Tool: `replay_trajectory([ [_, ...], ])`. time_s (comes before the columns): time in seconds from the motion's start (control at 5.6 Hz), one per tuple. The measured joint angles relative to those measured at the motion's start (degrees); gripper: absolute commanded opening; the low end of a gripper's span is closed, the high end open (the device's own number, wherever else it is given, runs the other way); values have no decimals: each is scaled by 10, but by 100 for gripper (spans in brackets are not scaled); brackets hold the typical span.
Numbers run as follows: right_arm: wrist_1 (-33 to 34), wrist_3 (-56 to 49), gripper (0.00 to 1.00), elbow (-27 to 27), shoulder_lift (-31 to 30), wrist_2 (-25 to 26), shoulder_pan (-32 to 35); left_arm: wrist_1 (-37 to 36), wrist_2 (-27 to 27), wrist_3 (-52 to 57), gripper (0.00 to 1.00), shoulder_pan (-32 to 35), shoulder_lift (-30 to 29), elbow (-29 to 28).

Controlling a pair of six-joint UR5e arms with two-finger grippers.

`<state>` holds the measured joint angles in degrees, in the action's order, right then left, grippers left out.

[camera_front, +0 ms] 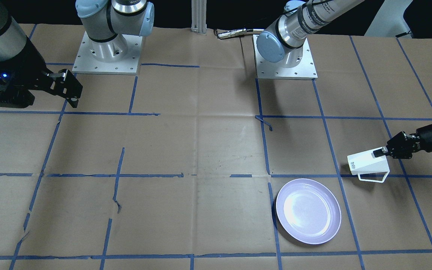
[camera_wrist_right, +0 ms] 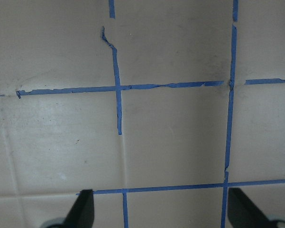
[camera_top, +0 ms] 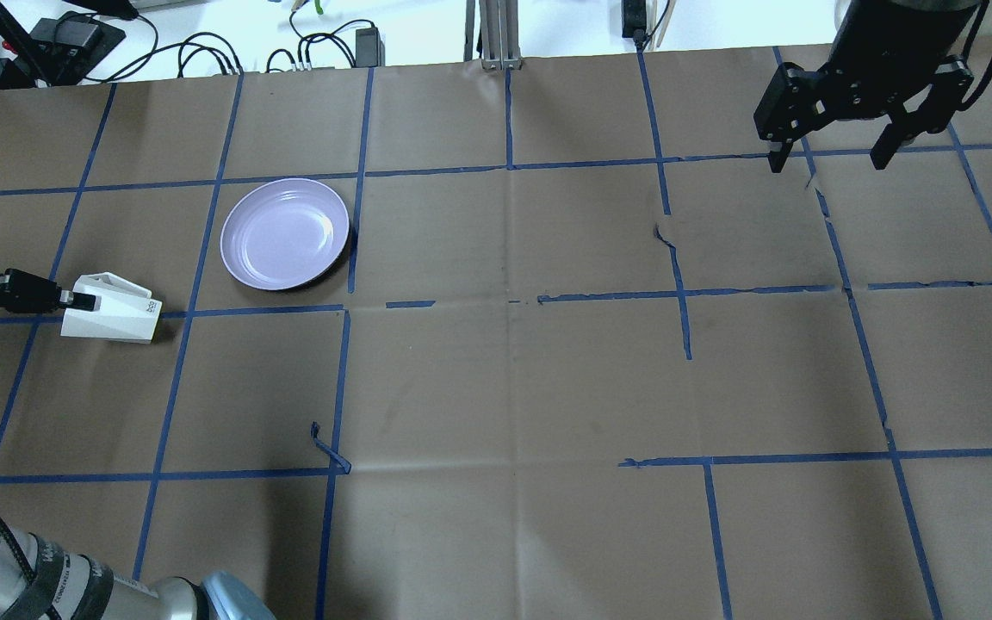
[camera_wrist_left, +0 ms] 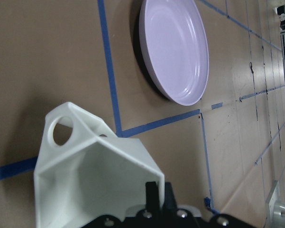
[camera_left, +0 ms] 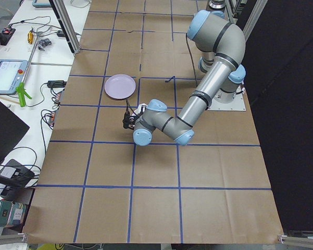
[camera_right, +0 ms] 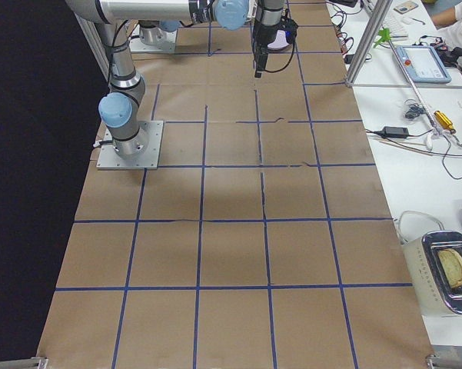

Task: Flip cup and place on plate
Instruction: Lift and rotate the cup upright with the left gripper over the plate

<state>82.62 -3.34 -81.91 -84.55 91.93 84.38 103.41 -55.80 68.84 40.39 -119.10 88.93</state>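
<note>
The white faceted cup [camera_front: 368,163] lies tipped sideways, its rim toward my left gripper [camera_front: 379,152], its base with dark lettering pointing away, its wire handle toward the plate. My left gripper [camera_top: 74,300] is shut on the cup's [camera_top: 113,316] rim wall and holds it just above the table. In the left wrist view the thin fingers [camera_wrist_left: 157,205] pinch the cup [camera_wrist_left: 92,175]. The pale lavender plate [camera_front: 308,211] lies flat a short way off; it also shows overhead [camera_top: 285,233] and in the left wrist view [camera_wrist_left: 175,47]. My right gripper [camera_top: 832,159] is open and empty, high at the far side.
Brown paper with a blue tape grid covers the table [camera_top: 505,362]. Both arm bases [camera_front: 105,52] [camera_front: 285,56] stand at the robot's edge. Cables and gear lie beyond the far table edge [camera_top: 203,52].
</note>
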Motion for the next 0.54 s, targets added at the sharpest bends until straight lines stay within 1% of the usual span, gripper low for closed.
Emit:
replay_trajectory([
  [0.18, 0, 0, 100, 0, 0, 0, 0, 11, 4, -18, 0, 9, 26, -3],
  [0.36, 0, 0, 100, 0, 0, 0, 0, 11, 2, -53, 0, 35, 60, -5],
  [0.54, 0, 0, 100, 0, 0, 0, 0, -12, -11, -91, 0, 75, 90, -6],
])
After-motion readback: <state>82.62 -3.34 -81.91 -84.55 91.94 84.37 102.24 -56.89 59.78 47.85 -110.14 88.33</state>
